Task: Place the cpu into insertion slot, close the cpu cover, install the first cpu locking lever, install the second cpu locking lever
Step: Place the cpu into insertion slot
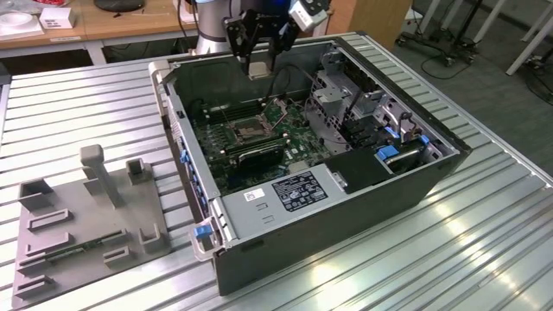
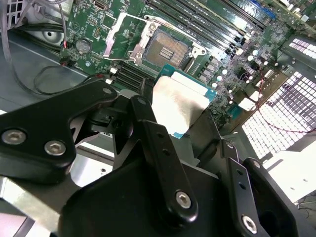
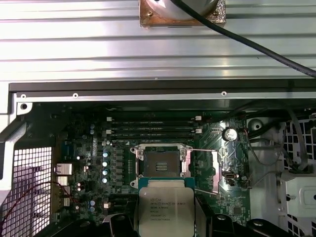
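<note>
Motherboard [image 3: 224, 160] beneath, cpu [image 3: 165, 210] in claw [image 1: 259, 65]

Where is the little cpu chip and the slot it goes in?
cpu [image 3: 166, 210], first wrist view, middle of its metal top.
insertion slot [image 3: 162, 164], first wrist view, middle of its pin field.

cpu [image 3: 165, 210]: lower edge cut off | insertion slot [image 1: 250, 133]: pins too small to tell

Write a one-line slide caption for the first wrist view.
End effector holds the cpu above the motherboard, its insertion slot empty.
</note>
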Available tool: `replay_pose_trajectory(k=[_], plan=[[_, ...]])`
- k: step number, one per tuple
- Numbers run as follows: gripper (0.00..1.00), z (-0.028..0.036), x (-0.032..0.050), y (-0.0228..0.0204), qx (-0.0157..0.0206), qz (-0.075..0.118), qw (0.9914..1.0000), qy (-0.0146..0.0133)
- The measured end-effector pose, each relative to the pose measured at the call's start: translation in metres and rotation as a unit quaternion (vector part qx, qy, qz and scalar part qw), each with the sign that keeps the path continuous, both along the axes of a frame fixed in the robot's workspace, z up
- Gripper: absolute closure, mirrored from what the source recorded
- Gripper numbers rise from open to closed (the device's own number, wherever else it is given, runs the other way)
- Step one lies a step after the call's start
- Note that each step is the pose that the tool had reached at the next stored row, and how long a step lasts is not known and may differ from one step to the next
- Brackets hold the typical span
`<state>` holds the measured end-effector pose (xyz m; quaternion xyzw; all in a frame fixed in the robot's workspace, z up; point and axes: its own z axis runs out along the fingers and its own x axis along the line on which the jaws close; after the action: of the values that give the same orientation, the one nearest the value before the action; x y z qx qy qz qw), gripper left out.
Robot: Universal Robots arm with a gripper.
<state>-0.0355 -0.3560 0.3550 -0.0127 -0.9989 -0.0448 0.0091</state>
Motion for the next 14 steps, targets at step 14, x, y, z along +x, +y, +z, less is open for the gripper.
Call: replay_pose_trajectory(k=[14], plan=[[0.46, -0.0076, -0.0096, 0.0000, 0.0000, 0.000, 1.00000, -0.0013]])
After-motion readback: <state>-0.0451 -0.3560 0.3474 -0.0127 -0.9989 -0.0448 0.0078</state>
